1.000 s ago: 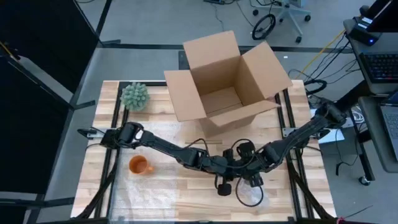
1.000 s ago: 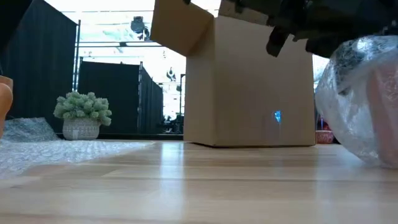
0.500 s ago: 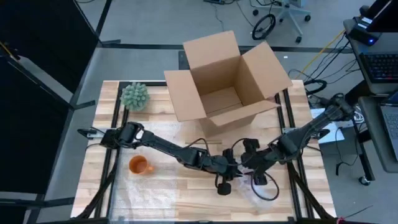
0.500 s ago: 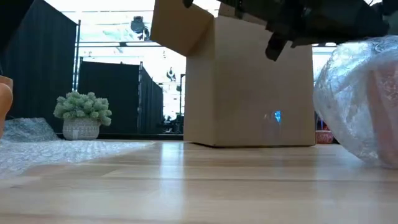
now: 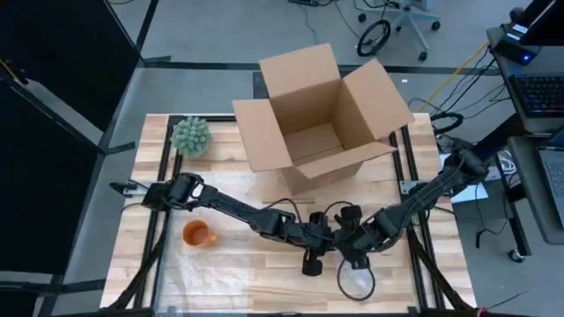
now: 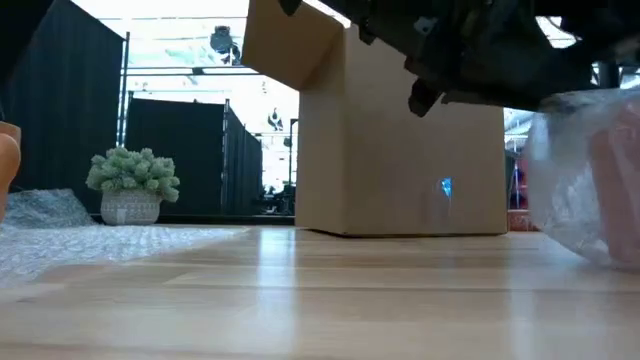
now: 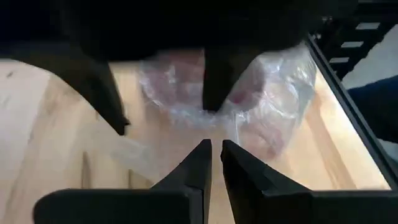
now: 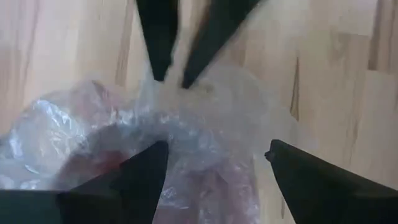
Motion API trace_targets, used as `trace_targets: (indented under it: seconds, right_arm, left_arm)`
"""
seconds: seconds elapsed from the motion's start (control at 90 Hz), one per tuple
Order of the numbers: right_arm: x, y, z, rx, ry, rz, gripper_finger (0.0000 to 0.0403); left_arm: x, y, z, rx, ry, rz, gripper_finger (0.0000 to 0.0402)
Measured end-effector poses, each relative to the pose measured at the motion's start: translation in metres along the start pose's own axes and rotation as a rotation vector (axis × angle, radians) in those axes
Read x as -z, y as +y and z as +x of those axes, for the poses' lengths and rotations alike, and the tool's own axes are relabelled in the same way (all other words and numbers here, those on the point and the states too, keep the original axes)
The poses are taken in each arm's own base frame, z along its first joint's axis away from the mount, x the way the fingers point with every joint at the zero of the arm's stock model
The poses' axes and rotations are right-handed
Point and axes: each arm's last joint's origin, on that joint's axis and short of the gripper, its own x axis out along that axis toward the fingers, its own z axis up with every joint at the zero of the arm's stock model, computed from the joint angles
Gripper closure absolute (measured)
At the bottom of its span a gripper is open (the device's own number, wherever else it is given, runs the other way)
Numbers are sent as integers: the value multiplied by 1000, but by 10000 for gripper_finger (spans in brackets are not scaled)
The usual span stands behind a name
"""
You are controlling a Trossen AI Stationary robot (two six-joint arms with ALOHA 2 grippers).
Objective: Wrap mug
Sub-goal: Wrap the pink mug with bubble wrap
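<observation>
Since half a second ago the right gripper [image 5: 354, 261] has swung back inward to meet the left gripper [image 5: 310, 262] at the front of the table [image 5: 229, 273], over the bubble-wrapped mug [image 5: 357, 280]. From above, an orange cup [image 5: 196, 234] sits on a bubble wrap sheet [image 5: 207, 269] at the left, a potted plant [image 5: 190, 136] and open cardboard box [image 5: 319, 114] behind. At table level, the wrapped bundle [image 6: 590, 180] rests at the right under the dark arms. Left wrist camera: its fingers [image 7: 202, 165] are pressed nearly together — holding nothing. Right wrist camera: fingers [image 8: 134, 177] spread wide astride the bundle [image 8: 180, 162].
</observation>
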Motion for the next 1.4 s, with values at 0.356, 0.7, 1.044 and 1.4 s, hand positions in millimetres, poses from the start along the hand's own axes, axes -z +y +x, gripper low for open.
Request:
trace_targets:
  seconds: [0.356,0.7,1.044,1.4]
  right_arm:
    - [12,2,25,38,-29,-8,138]
    - [21,0,36,4,-9,-30,285]
    - [23,-2,40,-59,17,-17,375]
    - [19,0,41,-74,-25,-31,244]
  left_arm:
    - [-2,0,-3,-1,6,5,375]
    - [-1,0,-3,0,8,5,375]
    - [-1,0,-3,0,9,5,375]
    - [-1,0,-3,0,9,5,375]
